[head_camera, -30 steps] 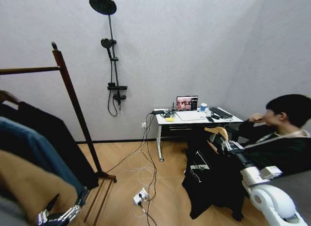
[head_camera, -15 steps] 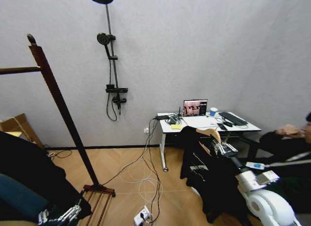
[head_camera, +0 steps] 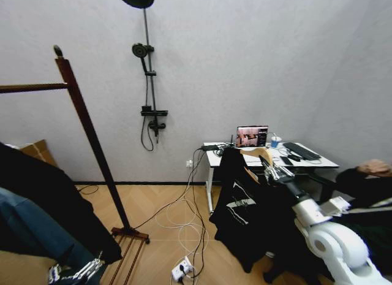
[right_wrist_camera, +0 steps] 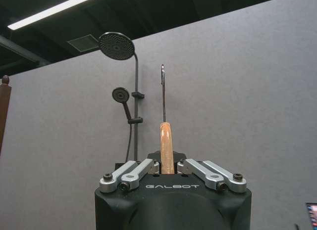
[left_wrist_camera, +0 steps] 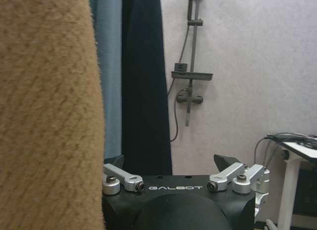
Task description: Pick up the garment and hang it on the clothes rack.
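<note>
The garment [head_camera: 242, 206], a black T-shirt with a white print, hangs from a light wooden hanger [head_camera: 258, 154] in front of the desk. My right gripper [head_camera: 273, 171] is shut on the hanger's neck [right_wrist_camera: 166, 143], and the metal hook [right_wrist_camera: 163, 91] stands straight up above my right gripper [right_wrist_camera: 167, 166]. The clothes rack [head_camera: 92, 138] stands at the left: a slanting reddish-brown post with a knob top and a horizontal bar [head_camera: 30, 87]. My left gripper [head_camera: 75, 274] rests low at the bottom left. In the left wrist view the left gripper [left_wrist_camera: 170, 163] is open, close beside hanging clothes.
A long black garment [head_camera: 55, 199] and a blue one [head_camera: 37, 236] hang on the rack, with a tan fuzzy one [left_wrist_camera: 47, 106] nearest. The white desk [head_camera: 214, 149] carries a laptop [head_camera: 252, 136]. Cables and a power strip [head_camera: 182, 269] lie on the floor. A seated person [head_camera: 367, 193] is at the right.
The whole head view has shifted as the robot moved; the seated person has slid toward the right edge. My right gripper holds the garment a little higher and further left against the desk.
</note>
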Motion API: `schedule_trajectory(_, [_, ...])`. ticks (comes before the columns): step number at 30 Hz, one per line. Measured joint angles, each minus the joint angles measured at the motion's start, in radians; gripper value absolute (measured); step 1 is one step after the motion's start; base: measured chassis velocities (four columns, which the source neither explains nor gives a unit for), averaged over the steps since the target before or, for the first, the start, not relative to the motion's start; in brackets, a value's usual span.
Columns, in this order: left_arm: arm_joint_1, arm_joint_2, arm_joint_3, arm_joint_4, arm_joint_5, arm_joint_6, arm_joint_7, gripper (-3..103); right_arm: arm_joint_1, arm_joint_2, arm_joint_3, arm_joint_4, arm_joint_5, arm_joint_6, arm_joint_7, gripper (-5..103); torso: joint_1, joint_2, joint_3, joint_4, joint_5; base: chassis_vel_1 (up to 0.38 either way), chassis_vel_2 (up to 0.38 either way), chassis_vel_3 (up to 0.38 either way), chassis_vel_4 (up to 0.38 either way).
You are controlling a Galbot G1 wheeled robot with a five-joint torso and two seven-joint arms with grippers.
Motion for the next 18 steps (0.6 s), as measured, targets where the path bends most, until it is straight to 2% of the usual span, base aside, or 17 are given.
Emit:
schedule_trajectory(7, [0.0, 0.0, 0.0, 0.0, 0.0, 0.0, 0.0, 100, 0.147, -0.018, -0.138, -0.015, 0.025, -0.046, 0.044, 10, -0.011, -0.021, -0.011, 0.0001, 0.0, 0.085, 0.089, 0.085, 0.077])
schedule_trajectory(18, [0.0, 0.0, 0.0, 0.0, 0.0, 0.0, 0.0, 100, 0.227, -0.052, -0.184, -0.053, 0.061, -0.064, 0.046, 10, -0.013, -0.026, -0.014, 0.0002, -0.0001, 0.133, 0.107, 0.117, 0.114])
